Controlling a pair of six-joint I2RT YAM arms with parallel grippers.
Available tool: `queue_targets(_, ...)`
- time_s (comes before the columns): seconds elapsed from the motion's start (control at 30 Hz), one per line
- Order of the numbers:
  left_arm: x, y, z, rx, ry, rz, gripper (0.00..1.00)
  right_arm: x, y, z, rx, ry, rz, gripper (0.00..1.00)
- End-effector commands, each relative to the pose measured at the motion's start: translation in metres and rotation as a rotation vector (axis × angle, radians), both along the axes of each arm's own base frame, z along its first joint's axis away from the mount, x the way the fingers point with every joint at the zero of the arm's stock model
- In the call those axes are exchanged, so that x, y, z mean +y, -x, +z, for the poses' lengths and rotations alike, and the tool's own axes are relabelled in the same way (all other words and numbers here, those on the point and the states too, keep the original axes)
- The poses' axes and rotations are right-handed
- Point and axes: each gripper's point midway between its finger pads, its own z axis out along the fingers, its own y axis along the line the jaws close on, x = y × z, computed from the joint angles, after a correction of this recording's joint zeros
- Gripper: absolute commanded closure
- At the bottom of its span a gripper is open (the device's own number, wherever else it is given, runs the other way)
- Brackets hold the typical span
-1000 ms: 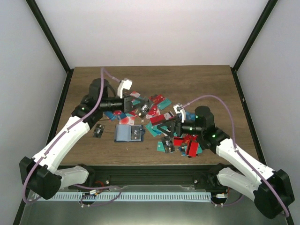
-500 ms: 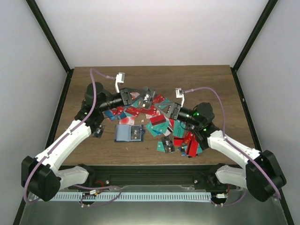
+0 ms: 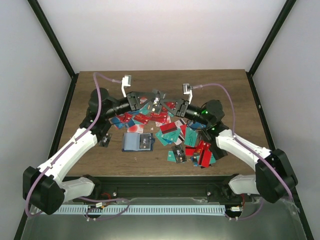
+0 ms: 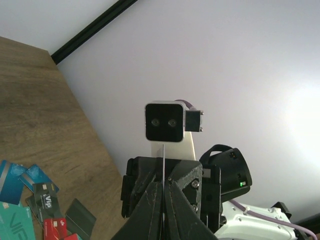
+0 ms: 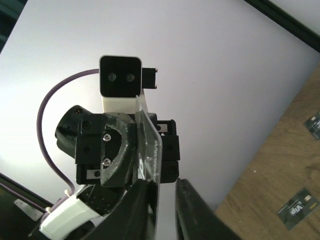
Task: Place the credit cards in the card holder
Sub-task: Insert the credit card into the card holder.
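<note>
Above the table's middle my left gripper [image 3: 150, 104] is shut on a black credit card [image 3: 156, 103], which shows edge-on [image 4: 163, 160] in the left wrist view between the closed fingers. My right gripper [image 3: 169, 106] faces it. That card [image 5: 150, 147] stands between the right jaws, against one finger, with a gap to the other finger [image 5: 192, 210]. Many red, teal, blue and black credit cards [image 3: 172, 131] lie scattered below. The navy card holder [image 3: 136, 142] lies flat on the table left of the pile, with no gripper near it.
More cards are heaped at the right front [image 3: 202, 154]. One black card [image 3: 105, 140] lies alone left of the holder. Black frame posts [image 3: 50, 37] and white walls enclose the wooden table [image 3: 210, 85]. Both purple cables arch over the arms.
My right gripper has risen from well above the pile to meet the left one, and its jaws have narrowed around the held card. The left gripper carried the card upward.
</note>
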Motion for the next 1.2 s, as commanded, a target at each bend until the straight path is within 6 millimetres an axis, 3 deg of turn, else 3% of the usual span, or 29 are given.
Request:
queue_targets(0.0, 0.004, 0.001, 0.008, -0.031, 0.022, 0.016, 0.96, 0.006, 0.004, 0.020, -0.058, -0.022, 0.034, 0.91)
queue_targets(0.07, 0.004, 0.000, 0.006, -0.027, 0.019, 0.020, 0.96, 0.007, 0.004, 0.019, -0.057, -0.019, 0.039, 0.99)
queue_targets(0.17, 0.005, -0.002, 0.000, -0.019, -0.006, 0.034, 0.95, 0.007, 0.002, 0.009, -0.030, -0.002, 0.037, 0.99)
queue_targets(0.23, 0.008, -0.004, -0.009, -0.008, -0.053, 0.056, 0.84, 0.008, -0.002, -0.005, 0.011, 0.033, 0.025, 0.99)
queue_targets(0.3, 0.015, -0.007, -0.030, 0.047, -0.149, 0.095, 0.66, 0.009, -0.007, -0.026, 0.061, 0.086, 0.008, 0.99)
queue_targets(0.4, 0.035, -0.011, -0.080, 0.173, -0.327, 0.133, 0.55, 0.012, -0.013, -0.064, 0.145, 0.169, -0.008, 0.99)
queue_targets(0.53, 0.079, -0.008, -0.149, 0.334, -0.536, 0.228, 0.56, 0.028, -0.007, -0.116, 0.253, 0.279, 0.011, 0.99)
queue_targets(0.73, 0.138, 0.004, -0.223, 0.508, -0.806, 0.349, 0.66, 0.053, 0.007, -0.193, 0.454, 0.396, 0.052, 0.99)
queue_targets(0.93, 0.155, 0.018, -0.268, 0.610, -0.926, 0.333, 0.70, 0.072, 0.006, -0.224, 0.485, 0.467, 0.096, 0.99)
queue_targets(1.17, 0.159, 0.024, -0.300, 0.675, -0.996, 0.292, 0.70, 0.083, -0.001, -0.247, 0.502, 0.516, 0.111, 0.99)
